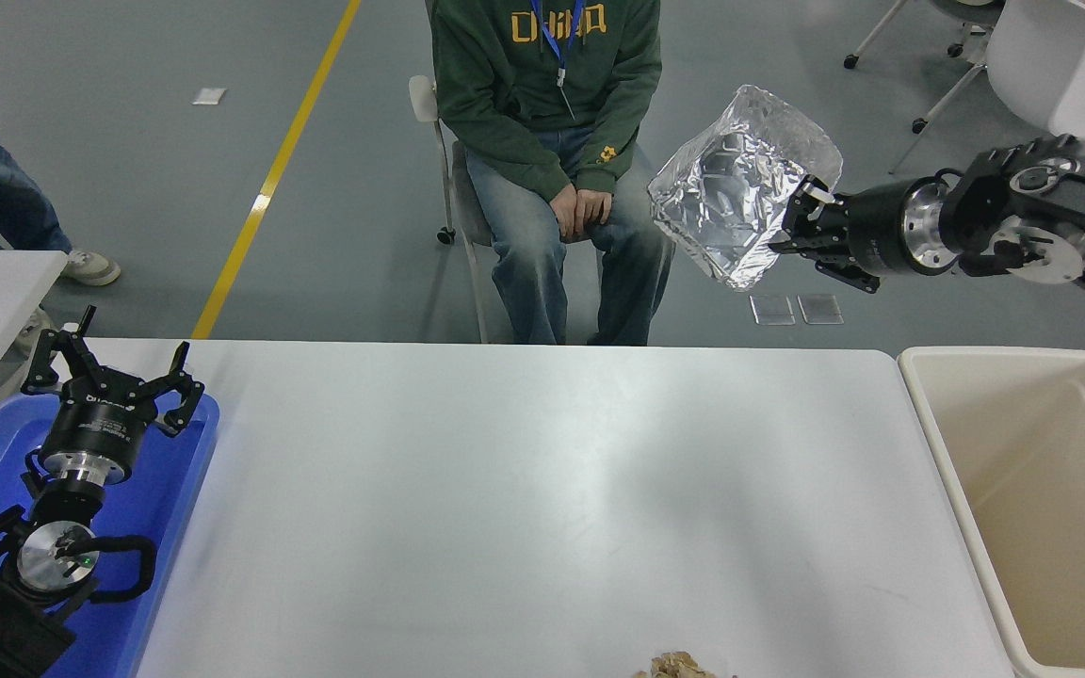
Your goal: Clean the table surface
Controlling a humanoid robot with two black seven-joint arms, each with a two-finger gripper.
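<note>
The tabletop (524, 490) is lying almost bare, with only a crumpled scrap (679, 666) at its near edge. Beyond its far right corner, the right gripper (787, 231) is clenching a foil tray (740, 184), seemingly bound for the bin (952, 452). The left gripper (114, 377) is resting released over the blue tray (180, 490).

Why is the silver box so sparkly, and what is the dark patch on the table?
Head view: the foil tray in the right tool is crinkled, so it bounces light back in bright spots; the soft grey patch on the table is a blurry shadow, with a pale sheen beside it; everything looks sharp.
</note>
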